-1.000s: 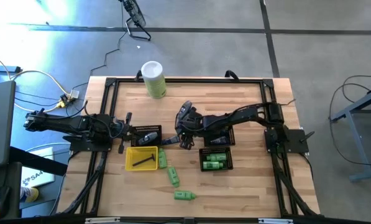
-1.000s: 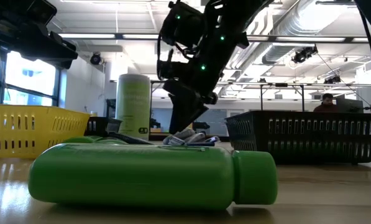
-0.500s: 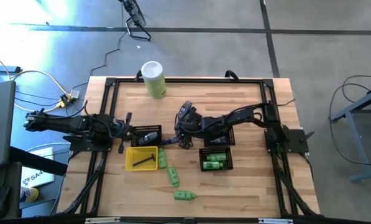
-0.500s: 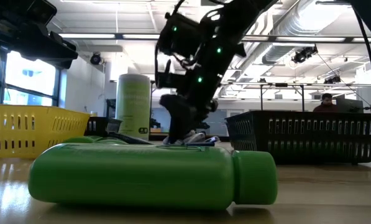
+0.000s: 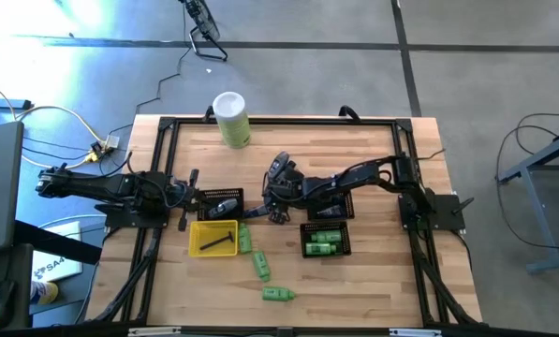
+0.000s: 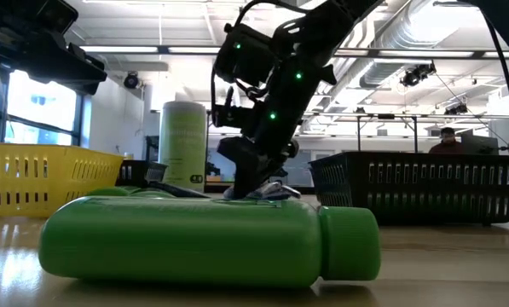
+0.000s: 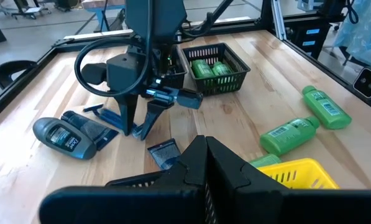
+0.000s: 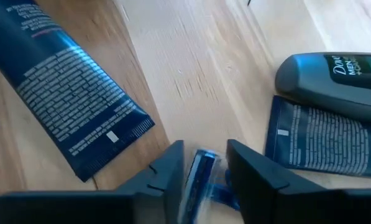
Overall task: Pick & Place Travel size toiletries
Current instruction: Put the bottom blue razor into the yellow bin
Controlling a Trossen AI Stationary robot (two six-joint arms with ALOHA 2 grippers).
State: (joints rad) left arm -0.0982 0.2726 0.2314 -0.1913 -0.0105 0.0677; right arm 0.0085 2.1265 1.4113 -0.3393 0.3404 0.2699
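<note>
The right gripper (image 7: 138, 127) has just come down. A moment ago it hung a bit above the wood, and now its tips are right at the table (image 5: 373, 150), near the middle. Its two fingers have also moved closer together. They now stand narrow, one on each side of a small blue thing (image 8: 201, 167) (it looks like a little razor, but it is hard to be sure). A thin gap still shows beside it, so I think the squeeze is not done yet and nothing is lifted.

This means the robot is about to pick up one more toiletry. The blue thing lies flat on the wood. A dark blue tube (image 8: 67, 81) lies on one side of it. A dark blue packet (image 8: 322, 149) and a grey Dove bottle (image 8: 334, 78) lie on the other side. They are all near, so the fingers could bump one as they close.

The rest of the table looks the same as before. The black mesh basket (image 5: 325, 241) beside the right arm already has green bottles in it. A green bottle (image 5: 277, 294) lies by the front edge, and another green bottle (image 5: 261, 265) lies nearer the yellow tray (image 5: 213, 237). So there is still a lot to put away.

The left gripper (image 7: 204, 155) waits on the left side, over another black basket (image 5: 220, 202), with its fingers pressed together and holding nothing.
</note>
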